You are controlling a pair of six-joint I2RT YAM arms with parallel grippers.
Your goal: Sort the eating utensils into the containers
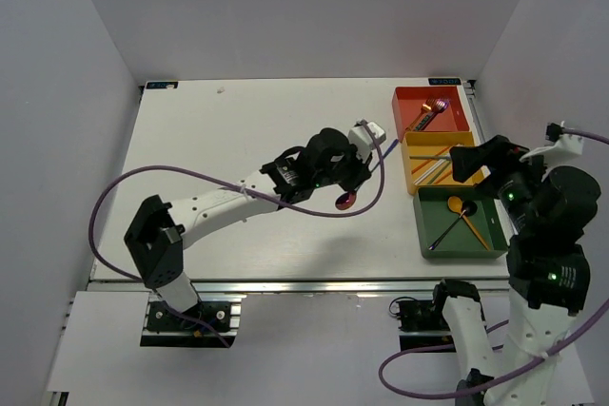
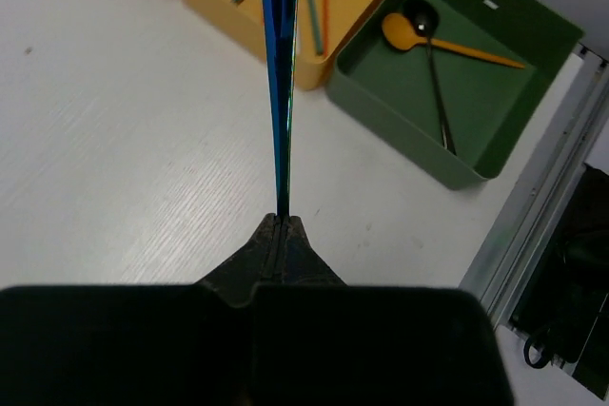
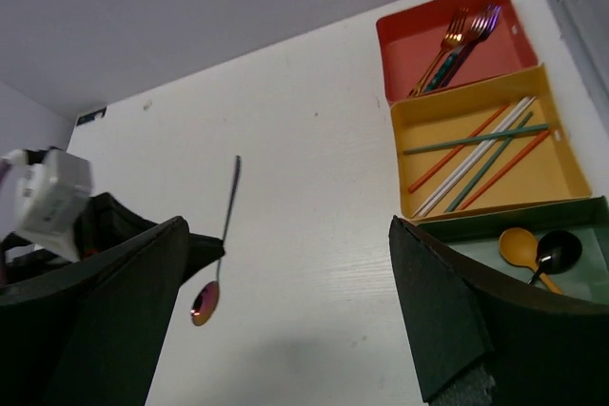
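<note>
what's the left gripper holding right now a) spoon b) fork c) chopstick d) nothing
a: the left gripper is shut on a thin iridescent handle, and the right wrist view shows the rounded bowl of a spoon at its end.
</note>
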